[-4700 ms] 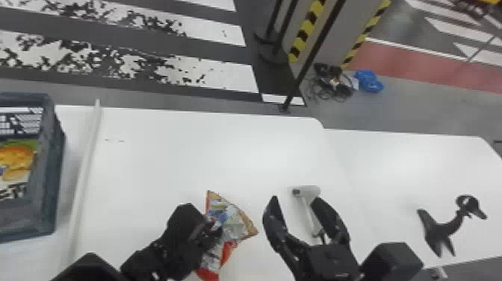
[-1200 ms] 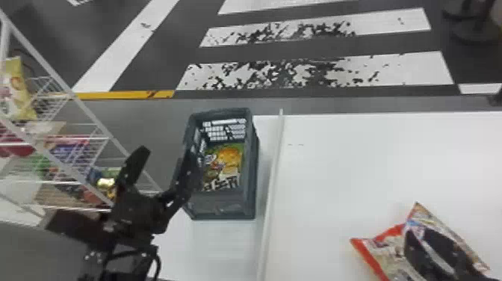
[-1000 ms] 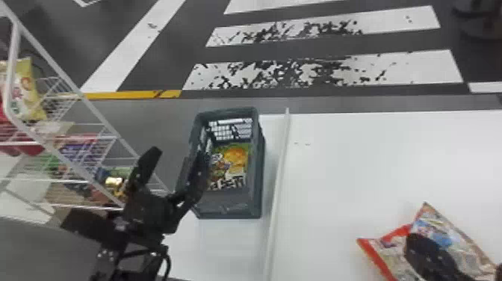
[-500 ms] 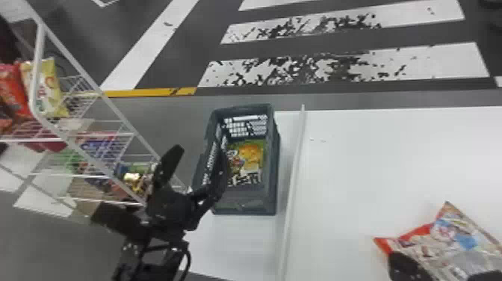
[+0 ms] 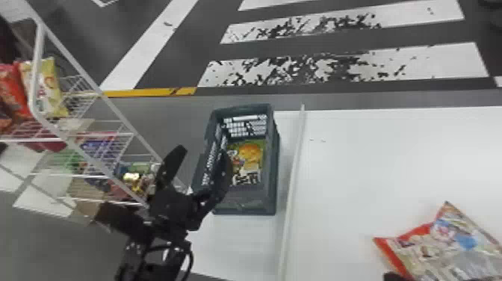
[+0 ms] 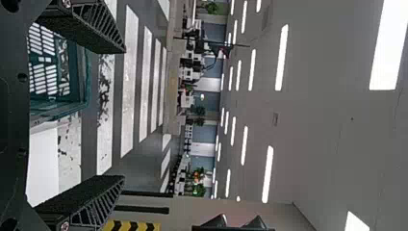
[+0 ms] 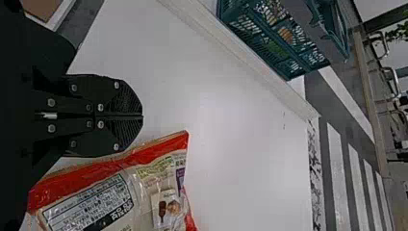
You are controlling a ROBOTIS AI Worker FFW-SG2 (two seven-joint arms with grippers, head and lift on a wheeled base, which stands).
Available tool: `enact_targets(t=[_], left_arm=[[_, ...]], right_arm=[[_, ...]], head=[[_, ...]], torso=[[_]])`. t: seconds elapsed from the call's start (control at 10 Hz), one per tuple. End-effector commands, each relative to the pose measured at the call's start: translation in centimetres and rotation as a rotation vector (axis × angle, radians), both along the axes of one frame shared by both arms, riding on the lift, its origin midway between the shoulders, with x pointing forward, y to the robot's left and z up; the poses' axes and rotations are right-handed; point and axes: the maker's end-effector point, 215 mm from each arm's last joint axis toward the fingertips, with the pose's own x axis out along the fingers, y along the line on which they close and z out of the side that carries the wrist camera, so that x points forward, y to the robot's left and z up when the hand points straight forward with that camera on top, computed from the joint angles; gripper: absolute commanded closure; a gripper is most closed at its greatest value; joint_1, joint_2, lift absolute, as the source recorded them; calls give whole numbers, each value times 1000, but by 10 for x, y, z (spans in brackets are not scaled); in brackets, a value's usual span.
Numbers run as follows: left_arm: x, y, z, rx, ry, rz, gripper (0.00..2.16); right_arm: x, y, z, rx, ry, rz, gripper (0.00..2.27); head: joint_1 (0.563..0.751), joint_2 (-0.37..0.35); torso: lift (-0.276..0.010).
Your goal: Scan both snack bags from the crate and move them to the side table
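A red-edged plastic snack bag (image 5: pixel 448 243) with a black-and-white printed panel lies right on the white bench (image 5: pixel 366 168), one corner pointing far, beside the right gripper's (image 5: pixel 394 277) closed-together fingers. The left gripper's (image 5: pixel 203 152) stand apart by the dark green plastic crate (image 5: pixel 244 203), which holds a green-and-orange printed bag (image 5: pixel 251 157).

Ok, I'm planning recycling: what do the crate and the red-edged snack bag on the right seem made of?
The crate looks like rigid, fairly matte plastic, judging by its lattice walls. The snack bag is probably thin, glossy plastic film, given its creases and glints.
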Motion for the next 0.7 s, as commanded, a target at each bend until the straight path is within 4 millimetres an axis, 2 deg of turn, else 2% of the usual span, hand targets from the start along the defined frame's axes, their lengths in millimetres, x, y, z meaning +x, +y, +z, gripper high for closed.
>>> enact_targets(t=[0.0, 0.2, 0.6], left_arm=[[1, 0, 0, 0, -1, -1, 60], [1, 0, -2, 0, 2, -3, 60], [1, -2, -1, 1, 0, -9, 60]], right_arm=[[-4, -3, -15, -15, 38, 4, 2243], [-8, -12, -28, -20, 79, -10, 2243], [-11, -49, -40, -23, 135, -111, 2243]], head=[[695, 350], [695, 350], [695, 350]], torso=[[-29], [-29], [-29]])
